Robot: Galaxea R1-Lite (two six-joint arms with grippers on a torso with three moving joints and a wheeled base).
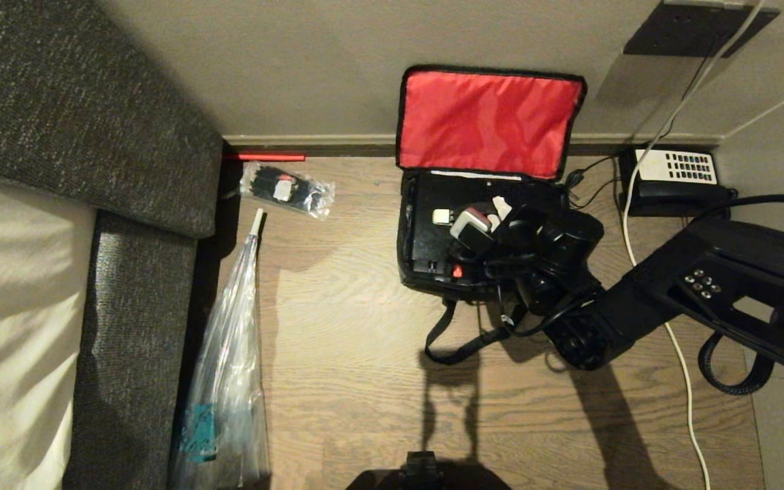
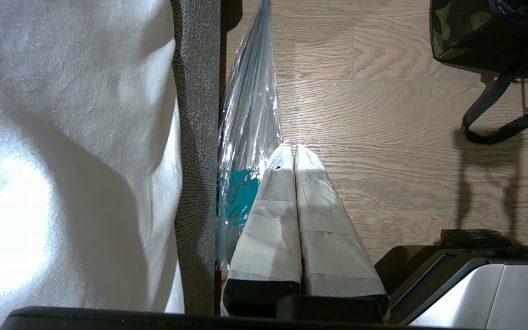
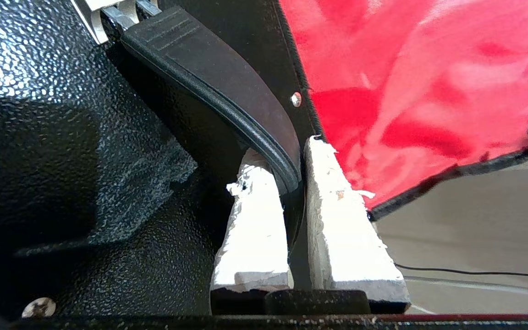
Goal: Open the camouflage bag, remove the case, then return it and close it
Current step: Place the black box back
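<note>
The camouflage bag (image 1: 411, 269) stands open on the wooden floor, its red-lined lid (image 1: 487, 119) leaning back against the wall. Inside it lies the black case (image 1: 426, 204), whose speckled top (image 3: 62, 137) fills much of the right wrist view. My right gripper (image 1: 475, 219) reaches over the bag and is shut (image 3: 287, 158) on the case's curved black handle (image 3: 227, 87), with the white fingers (image 3: 337, 215) pressed on either side of it. My left gripper (image 2: 291, 149) hangs shut and empty high over the floor, well left of the bag (image 2: 465, 32).
A black telephone (image 1: 674, 177) with a white cable (image 1: 644, 258) sits right of the bag by the wall. A clear plastic bag and a folded clear umbrella lie beside the grey upholstered furniture (image 1: 126, 136) on the left. The bag's strap (image 1: 450, 344) trails over the floor.
</note>
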